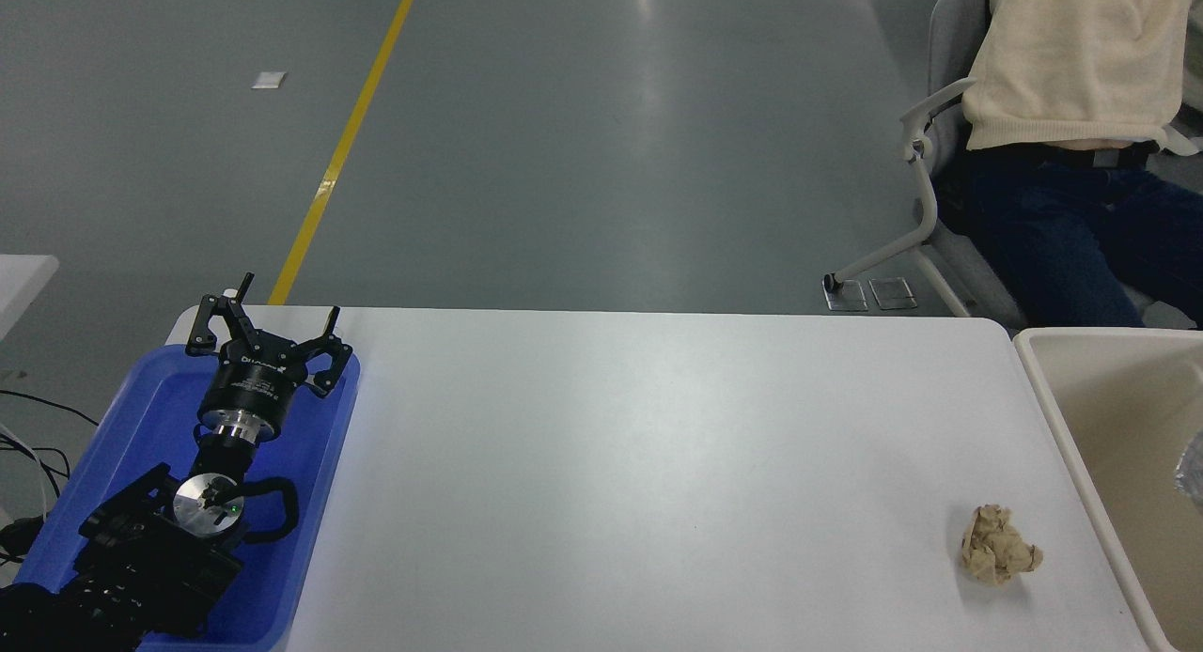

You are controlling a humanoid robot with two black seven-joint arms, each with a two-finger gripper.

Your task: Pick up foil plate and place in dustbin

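Note:
Only a small sliver of the foil plate (1192, 468), crinkled and silver, shows at the picture's right edge. It lies over the inside of the cream-beige dustbin (1038, 370), which stands off the table's right end. Whether the plate rests in the bin or is held I cannot tell, since the rest of it is cut off. My left gripper (273, 316) is parked at the lower left over a blue tray, open with nothing between its fingers. The right arm is out of view.
A blue plastic tray (324, 473) sits at the table's left end under my left arm. A crumpled tan paper ball (998, 544) lies on the white table (639, 464) near its right front. A person sits on a chair (926, 192) beyond the far right corner.

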